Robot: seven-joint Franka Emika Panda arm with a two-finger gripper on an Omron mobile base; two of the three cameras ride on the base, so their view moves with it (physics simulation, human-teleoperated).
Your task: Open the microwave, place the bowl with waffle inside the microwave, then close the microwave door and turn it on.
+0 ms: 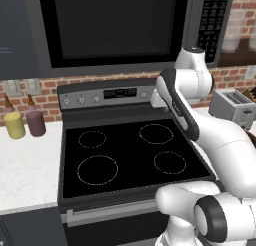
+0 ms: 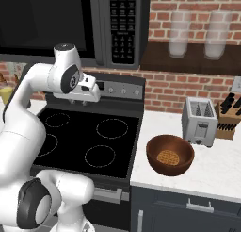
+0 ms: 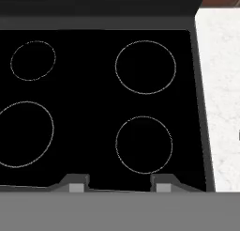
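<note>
None of the four steps looks done. The microwave hangs above the gripper, and its door sits flush with the frame, so opening comes first, then loading, closing and starting from the keypad.

The jaws stand apart with nothing between them, pointing down at the stove; the four burner rings lie straight ahead of the tips, over the black glass.

The bowl is well off to the jaws' right, past the stove's edge, on the white counter, with the waffle lying flat in its bottom. Just behind the bowl is a toaster, and beside that a knife block.

The counter is pale and speckled, level with the stove top. Behind runs a red brick wall, with a dark shelf carrying two frosted jars up and to the right of the jaws. To the left of the stove, a yellow jar and a mauve one stand on more counter under wall sockets.
</note>
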